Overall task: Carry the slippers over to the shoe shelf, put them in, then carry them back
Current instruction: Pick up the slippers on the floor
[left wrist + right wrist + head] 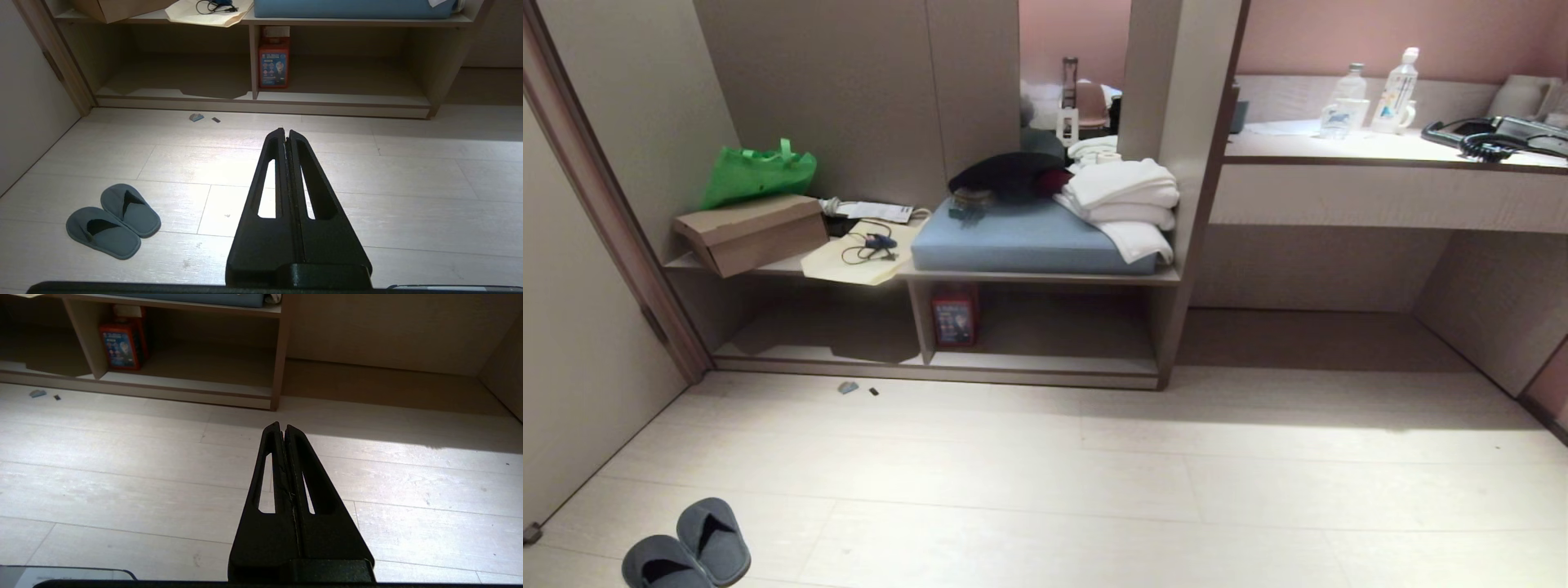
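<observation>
Two slippers [686, 547] lie side by side (touching) on floor [1094, 474].

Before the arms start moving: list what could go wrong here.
1. The slippers lie touching side by side on the floor; grabbing one may well drag the other.
2. A red box stands against the divider in the shoe shelf, narrowing that bay.
3. Small debris lies before the shelf; the wheels might roll over it.
</observation>
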`<state>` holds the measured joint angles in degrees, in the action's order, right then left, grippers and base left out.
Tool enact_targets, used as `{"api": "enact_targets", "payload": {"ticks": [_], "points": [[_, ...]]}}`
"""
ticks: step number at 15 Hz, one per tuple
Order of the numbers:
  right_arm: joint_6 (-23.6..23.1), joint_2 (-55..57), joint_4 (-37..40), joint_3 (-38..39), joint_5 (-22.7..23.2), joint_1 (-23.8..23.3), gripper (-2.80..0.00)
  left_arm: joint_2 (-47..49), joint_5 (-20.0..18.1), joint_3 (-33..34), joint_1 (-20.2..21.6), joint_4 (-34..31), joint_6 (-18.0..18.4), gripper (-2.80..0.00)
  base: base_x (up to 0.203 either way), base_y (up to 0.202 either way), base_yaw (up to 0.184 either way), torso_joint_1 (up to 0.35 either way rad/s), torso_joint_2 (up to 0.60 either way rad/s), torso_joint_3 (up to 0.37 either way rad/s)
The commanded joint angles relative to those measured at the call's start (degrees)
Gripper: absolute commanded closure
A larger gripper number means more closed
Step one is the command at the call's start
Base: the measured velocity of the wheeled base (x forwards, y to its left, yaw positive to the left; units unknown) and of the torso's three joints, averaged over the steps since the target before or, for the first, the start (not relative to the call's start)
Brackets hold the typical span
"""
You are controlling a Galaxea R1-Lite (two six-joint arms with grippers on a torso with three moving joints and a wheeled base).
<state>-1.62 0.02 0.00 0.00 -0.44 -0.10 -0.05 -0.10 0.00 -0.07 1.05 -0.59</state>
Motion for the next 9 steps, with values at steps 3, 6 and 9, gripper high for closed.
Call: {"api": "enact_targets", "payload": {"ticks": [3,6,9], "points": [[-0.05,0.06,0.00,0.00,0.00,0.01,0.00,-0.04,0.01,0.44,-0.01,0.09,0.06,0.00,0.000,0.000,0.000,0.000,0.00,0.000],[-0.05,0.06,0.00,0.00,0.00,0.01,0.00,-0.04,0.02,0.44,-0.01,0.01,0.06,0.00,0.145,0.000,-0.001,0.003,0.00,0.001],[-0.05,0.06,0.00,0.00,0.00,0.01,0.00,-0.04,0.09,0.44,-0.01,0.09,0.06,0.00,0.195,0.000,-0.002,0.001,0.00,0.003]]}}
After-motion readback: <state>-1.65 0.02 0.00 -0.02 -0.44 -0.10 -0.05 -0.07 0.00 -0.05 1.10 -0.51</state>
